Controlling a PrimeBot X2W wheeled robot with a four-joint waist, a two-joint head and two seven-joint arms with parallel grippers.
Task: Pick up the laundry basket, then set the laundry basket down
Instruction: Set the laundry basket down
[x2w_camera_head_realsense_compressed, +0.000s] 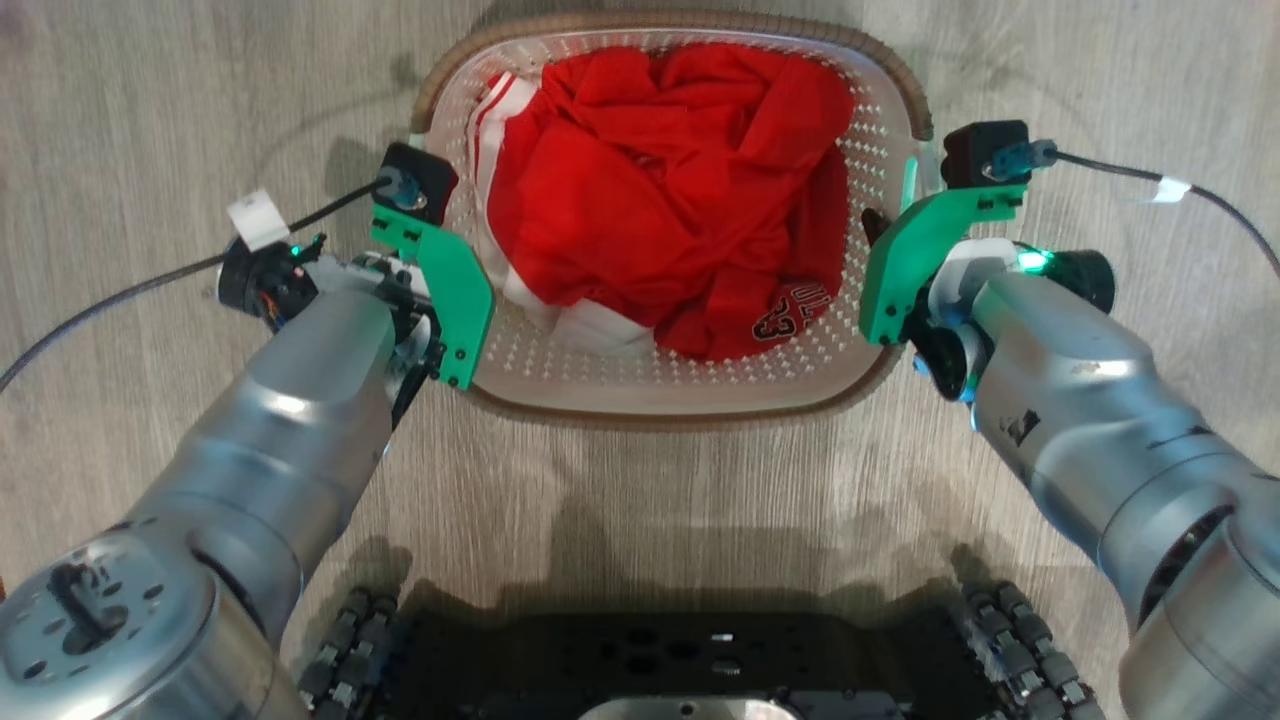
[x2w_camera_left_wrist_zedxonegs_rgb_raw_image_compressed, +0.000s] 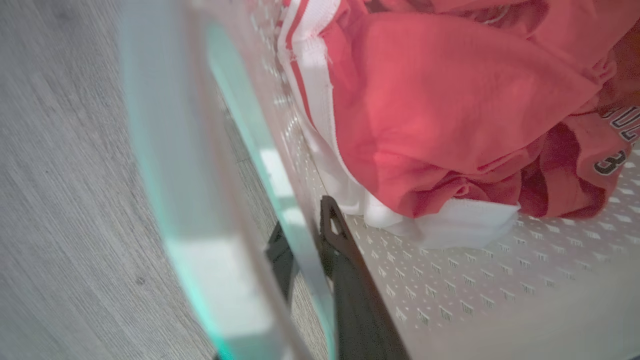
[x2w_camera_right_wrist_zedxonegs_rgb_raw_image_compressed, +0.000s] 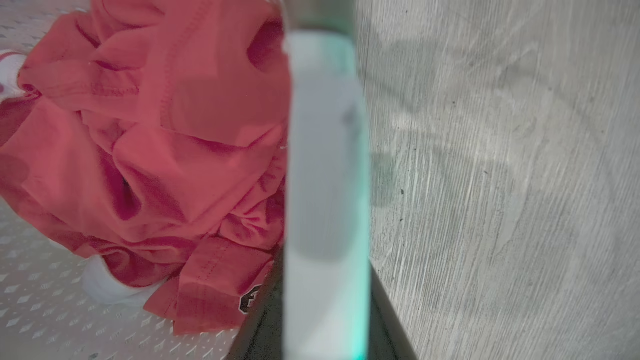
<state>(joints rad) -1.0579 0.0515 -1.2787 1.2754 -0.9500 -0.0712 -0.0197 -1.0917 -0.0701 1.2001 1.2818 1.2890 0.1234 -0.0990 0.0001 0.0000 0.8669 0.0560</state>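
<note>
Set-down stage judged nearly done: basket is seen just ahead of base, left wall pinched by left gripper jaws, right handle by right gripper jaws; lift-off from floor can't be told; level, synchronised lowering and release are called for next.

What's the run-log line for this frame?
phase: set-down | left gripper: shut on laundry basket left handle | right gripper: shut on right handle | load: red clothing | lifted: cannot tell
</note>
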